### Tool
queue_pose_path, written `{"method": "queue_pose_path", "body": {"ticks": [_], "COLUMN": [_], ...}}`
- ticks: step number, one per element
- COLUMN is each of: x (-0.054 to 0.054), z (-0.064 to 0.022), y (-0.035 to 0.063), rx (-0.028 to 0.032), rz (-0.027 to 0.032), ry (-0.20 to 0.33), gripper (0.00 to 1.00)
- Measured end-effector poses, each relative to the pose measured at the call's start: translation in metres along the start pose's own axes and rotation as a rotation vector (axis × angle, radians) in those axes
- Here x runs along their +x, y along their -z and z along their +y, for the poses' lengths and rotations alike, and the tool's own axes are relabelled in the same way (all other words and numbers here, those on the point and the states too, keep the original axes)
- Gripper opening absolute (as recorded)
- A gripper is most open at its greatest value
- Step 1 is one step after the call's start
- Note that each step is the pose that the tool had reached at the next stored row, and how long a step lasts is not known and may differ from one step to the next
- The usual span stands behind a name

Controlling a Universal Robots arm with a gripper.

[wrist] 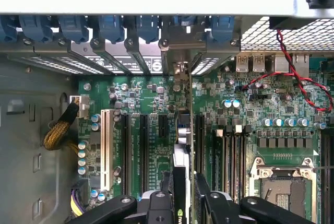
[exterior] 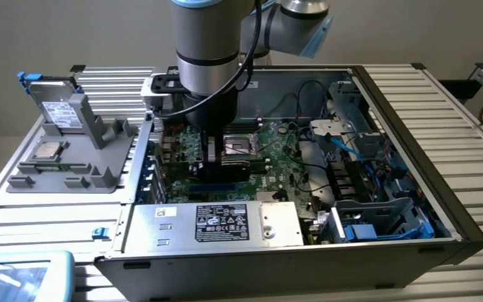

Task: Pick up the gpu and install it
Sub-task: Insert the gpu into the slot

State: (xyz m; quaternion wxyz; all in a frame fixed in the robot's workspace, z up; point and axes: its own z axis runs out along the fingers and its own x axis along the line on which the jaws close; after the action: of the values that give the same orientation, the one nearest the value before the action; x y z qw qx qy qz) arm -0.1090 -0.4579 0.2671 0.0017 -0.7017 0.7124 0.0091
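We are listing a slatted metal table (exterior: 468, 157) bearing an open case (exterior: 292, 277), lid off, motherboard (wrist: 250, 104) facing up.

Item, gripper (wrist: 182, 203): we are seeing it clamped on the gpu (wrist: 181, 145), one side on each face, low inside the case.

Item, gpu: we are viewing it edge-on in the wrist view, standing upright over the motherboard between long black slots (wrist: 142, 151). Its silver bracket (wrist: 177, 70) is reaching toward the blue latches (wrist: 148, 28) on the rear wall. A thin dark edge with a small green mark is showing near the gripper. Whether it is seated, we cannot tell.

Handling note: we are judging that this step calls for holding the card plumb, lining its lower edge along one slot and its bracket with the rear opening, and pressing straight down, evenly.

Item, grey rack (exterior: 107, 141): sitting on the table at the exterior view's left, well apart.
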Motion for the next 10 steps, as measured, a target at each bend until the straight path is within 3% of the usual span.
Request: {"method": "queue_pose_path", "body": {"ticks": [7,10], "x": [0.0004,0.0004], "z": [-0.0041,-0.0065], "y": [0.0031,0.0059], "rx": [-0.0006,-0.0036], "rz": [0.0000,0.0000], "ry": [0.000,0.000], "gripper": [0.27,0.27]}}
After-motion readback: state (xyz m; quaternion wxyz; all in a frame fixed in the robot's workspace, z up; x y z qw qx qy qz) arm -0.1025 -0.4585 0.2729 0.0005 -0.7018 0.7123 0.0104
